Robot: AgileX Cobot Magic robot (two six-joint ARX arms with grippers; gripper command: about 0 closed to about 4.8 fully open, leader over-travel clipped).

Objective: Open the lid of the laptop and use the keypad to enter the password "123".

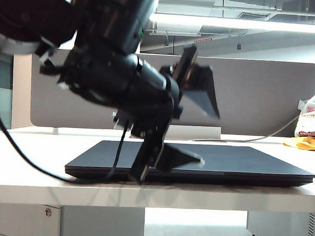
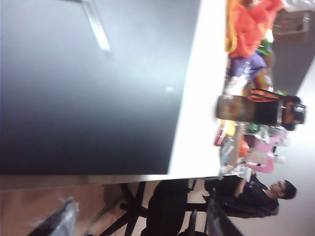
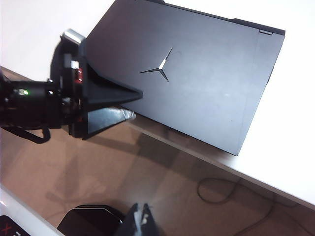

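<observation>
The laptop (image 1: 239,162) lies closed and flat on the white table (image 1: 195,196). Its matte black lid (image 3: 197,78) carries a Y-shaped emblem (image 3: 160,69). With the lid down, the keypad is hidden. My left gripper (image 1: 209,139) is open wide at the laptop's front edge, turned on its side, with nothing between its fingers. From the right wrist view, the left gripper (image 3: 135,104) has one fingertip over the lid's front edge and the other just off the table. The left wrist view shows the lid (image 2: 88,98) close up. My right gripper (image 3: 142,222) is shut over the floor in front of the table.
A grey rounded divider board (image 1: 264,92) stands behind the laptop. A plastic bag (image 1: 310,118) and an orange cloth (image 1: 304,142) sit at the table's far right, with a cable (image 1: 273,135) running there. A seated person (image 2: 261,191) and cluttered goods (image 2: 251,103) lie beyond the table.
</observation>
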